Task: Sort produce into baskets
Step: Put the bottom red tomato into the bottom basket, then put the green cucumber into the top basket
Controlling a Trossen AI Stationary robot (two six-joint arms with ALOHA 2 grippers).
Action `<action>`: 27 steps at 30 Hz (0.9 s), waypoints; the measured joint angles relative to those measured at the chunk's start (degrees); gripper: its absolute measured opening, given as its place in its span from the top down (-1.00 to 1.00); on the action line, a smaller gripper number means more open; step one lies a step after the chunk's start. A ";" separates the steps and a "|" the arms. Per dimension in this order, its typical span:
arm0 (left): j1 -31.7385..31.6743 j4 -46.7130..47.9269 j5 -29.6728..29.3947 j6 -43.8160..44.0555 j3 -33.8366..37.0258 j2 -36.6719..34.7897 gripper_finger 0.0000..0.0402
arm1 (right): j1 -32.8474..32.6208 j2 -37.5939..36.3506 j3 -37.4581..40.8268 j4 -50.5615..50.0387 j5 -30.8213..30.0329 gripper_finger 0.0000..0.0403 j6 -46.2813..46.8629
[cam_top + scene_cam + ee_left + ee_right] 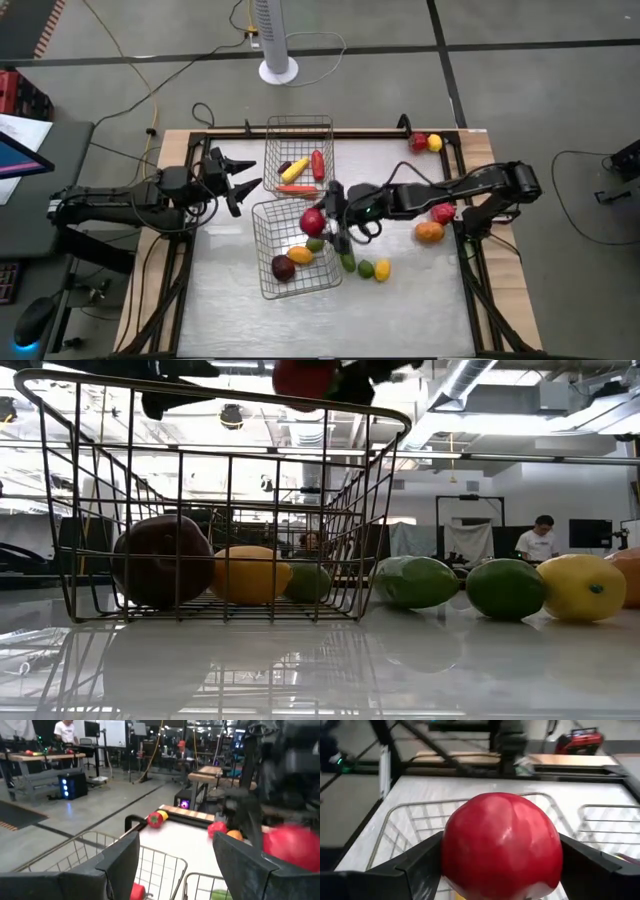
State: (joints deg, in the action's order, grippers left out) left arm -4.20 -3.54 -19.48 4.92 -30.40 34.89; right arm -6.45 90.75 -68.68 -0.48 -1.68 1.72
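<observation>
Two silver wire baskets stand mid-table: the far basket point(299, 150) holds a yellow, an orange and a red long piece; the near basket point(292, 250) holds a dark purple piece point(283, 268), a yellow-orange one point(300, 255) and a green one point(315, 245). My right gripper point(322, 215) is shut on a round red fruit point(502, 845) above the near basket's far right rim. My left gripper point(245, 178) is open and empty, left of the far basket. Loose green and yellow pieces point(372, 268) lie right of the near basket. My right gripper pinches the round red fruit by its two opposite sides point(449, 851) between its two fingers. The fingers come from the table's right. The fruit is lifted clear, above the near basket's rim point(300, 400).
A red and a yellow piece point(425, 143) lie at the table's far right corner; a red piece point(443, 212) and an orange one point(429, 233) lie at the right edge under my right arm. A fan base point(278, 70) stands beyond the table. People show in the room behind.
</observation>
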 joint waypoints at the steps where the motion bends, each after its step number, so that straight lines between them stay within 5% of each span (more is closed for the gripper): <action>1: 0.00 0.31 0.02 -0.02 -0.02 -0.11 -0.19 | -0.37 1.08 -0.44 0.09 0.19 -0.76 -0.51; 13: -0.03 -0.08 0.02 0.20 0.01 0.07 -0.19 | 0.23 7.82 -9.35 -13.70 2.75 -0.94 -2.34; 18: 0.00 1.24 -0.04 0.27 0.01 -0.16 -0.19 | -0.55 2.97 -10.51 -23.28 -5.48 -0.92 -2.20; 22: 0.02 2.05 1.17 0.46 0.03 -1.05 -0.19 | -0.64 -1.47 -6.58 -28.14 -12.30 -0.92 1.46; 27: 0.02 2.74 1.30 1.79 0.03 -2.41 -0.19 | -0.65 -5.54 2.39 -28.42 -13.55 -0.91 10.00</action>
State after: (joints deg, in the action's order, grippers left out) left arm -4.19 -0.80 -18.18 6.72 -30.37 32.48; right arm -7.10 85.21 -66.30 -28.90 -15.23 11.73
